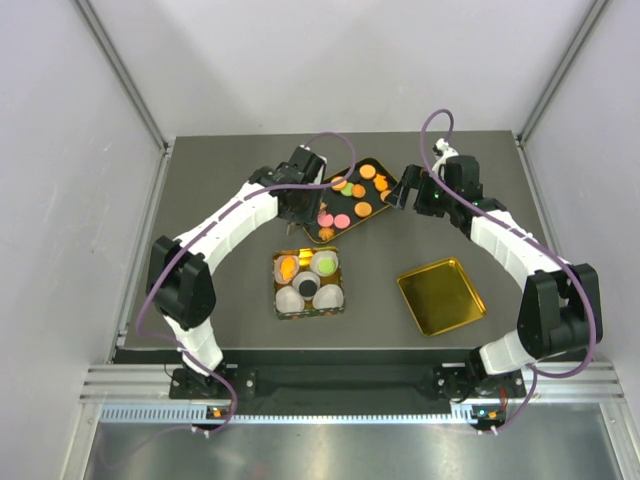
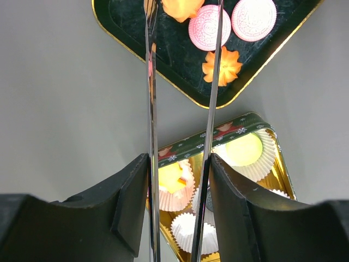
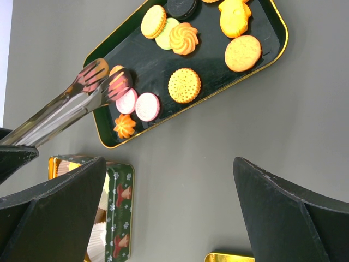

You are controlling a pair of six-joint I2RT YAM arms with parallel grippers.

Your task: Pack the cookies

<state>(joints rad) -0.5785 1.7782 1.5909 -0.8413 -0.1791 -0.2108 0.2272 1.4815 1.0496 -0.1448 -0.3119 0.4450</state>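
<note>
The tongs (image 3: 65,106), clasped by the left gripper (image 2: 179,183), are held with blades apart about an orange cookie (image 3: 116,70) among the cookies (image 3: 147,106) on the tray (image 3: 218,82) under their tips; judged light and brittle, it is best pinched gently edgewise.

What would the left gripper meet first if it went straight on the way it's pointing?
Likely the black tray: the tongs in the left gripper reach over its corner, tips beside an orange cookie and a pink cookie. Height there is unclear.
</note>
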